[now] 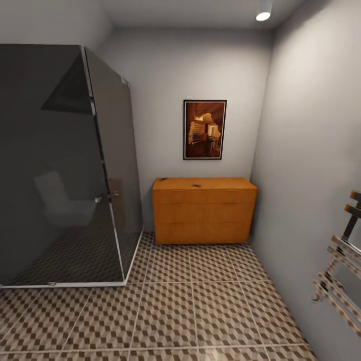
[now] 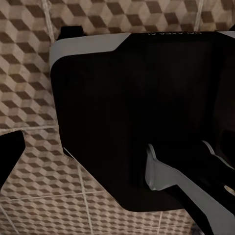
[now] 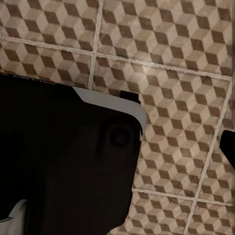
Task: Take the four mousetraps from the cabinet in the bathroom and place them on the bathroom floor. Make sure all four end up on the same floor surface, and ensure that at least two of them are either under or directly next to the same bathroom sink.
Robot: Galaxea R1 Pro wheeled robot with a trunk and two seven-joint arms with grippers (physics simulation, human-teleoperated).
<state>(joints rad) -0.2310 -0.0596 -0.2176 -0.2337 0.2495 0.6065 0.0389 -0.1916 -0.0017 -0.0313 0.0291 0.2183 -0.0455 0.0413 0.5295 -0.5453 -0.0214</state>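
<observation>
Nearest the robot lies the bathroom floor [image 1: 200,311], its cube-printed tiles running unbroken from the robot to the far wall. Both wrist views look down on the same tiles [image 2: 29,98] past the dark, grey-edged body of the robot [image 3: 63,161]; whether either claw is spread or pressed together cannot be told, since the fingertips are not clearly shown. At the right edge of the head view one metal towel rail [image 1: 341,281] juts from the grey wall. On the left stands one smoked-glass shower enclosure [image 1: 65,165], its corner reaching close to the cabinet [image 1: 204,210]. The cabinet sits against the far wall, drawers shut, with two small dark specks on its top (too small to identify). Above it hangs one framed picture [image 1: 204,129], and one ceiling lamp [image 1: 263,15] glows overhead.
</observation>
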